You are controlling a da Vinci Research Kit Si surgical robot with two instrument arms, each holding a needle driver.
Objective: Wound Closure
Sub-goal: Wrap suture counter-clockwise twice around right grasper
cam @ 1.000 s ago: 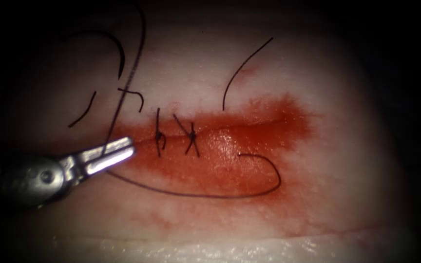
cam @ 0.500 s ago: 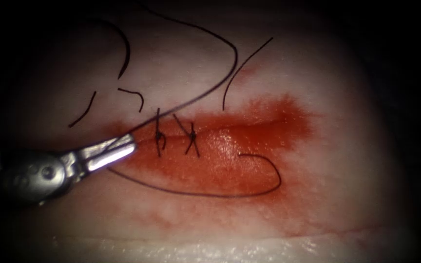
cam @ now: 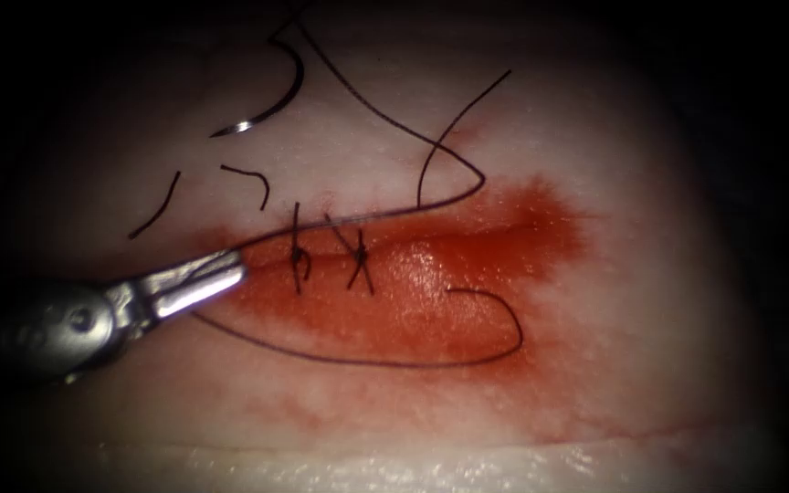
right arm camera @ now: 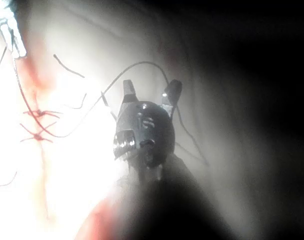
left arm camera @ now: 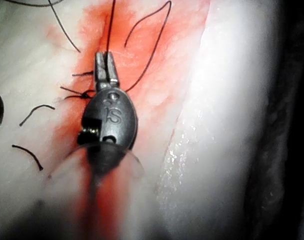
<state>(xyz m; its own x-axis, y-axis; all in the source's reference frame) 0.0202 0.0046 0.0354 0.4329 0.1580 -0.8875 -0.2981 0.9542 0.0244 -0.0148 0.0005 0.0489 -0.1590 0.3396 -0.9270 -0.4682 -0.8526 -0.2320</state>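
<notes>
Tissue (cam: 595, 365) lies pale and glistening beneath us, a dark room around it, with red fluid (cam: 468, 301) pooled along the cut (cam: 504, 228), which runs left to right. We judge the closure partly done: two knotted stitches (cam: 358, 260) cross the cut's left stretch, while its right stretch lies unstitched. Our left tool (cam: 195, 281) reaches in from the left, jaws clenched on the thread (cam: 367, 361) beside the stitches. From there one strand sweeps along the cut's far edge, bends sharply and climbs to the curved needle (cam: 276, 105), which lies free on the far left tissue, not in it; another loops along the near side. Our right tool (right arm camera: 152, 92), seen from its wrist, hangs with jaws parted, grasping nothing. Short cut ends of thread (cam: 152, 215) lie scattered at far left.
</notes>
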